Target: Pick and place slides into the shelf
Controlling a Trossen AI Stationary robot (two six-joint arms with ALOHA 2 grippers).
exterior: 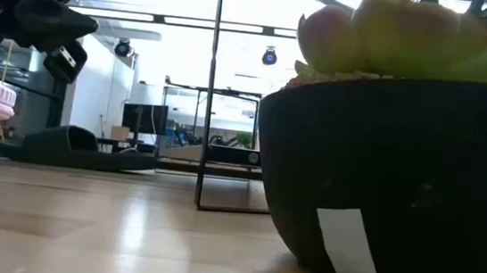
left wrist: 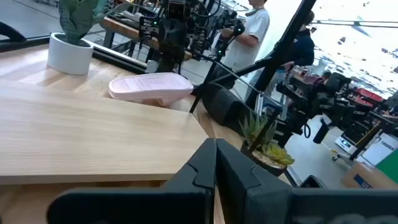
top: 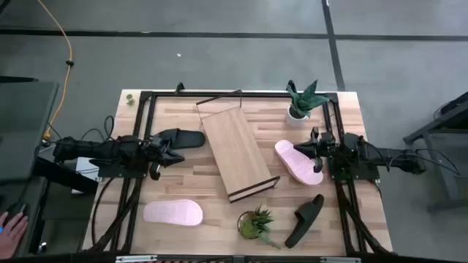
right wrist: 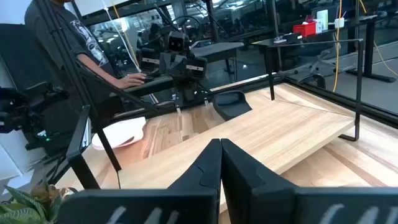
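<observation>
In the high view the shelf (top: 238,153) lies slanted at frame centre, bare. The left gripper (top: 174,152) sits clenched at centre left, empty, its tip just beside a black slide (top: 184,138). The right gripper (top: 306,150) is clenched too, at centre right over the near end of a pink slide (top: 298,161); contact is hard to judge. Another pink slide (top: 173,212) lies lower left, another black slide (top: 305,219) lower right. In the low view a dark plant pot (exterior: 382,186) blocks the right half.
</observation>
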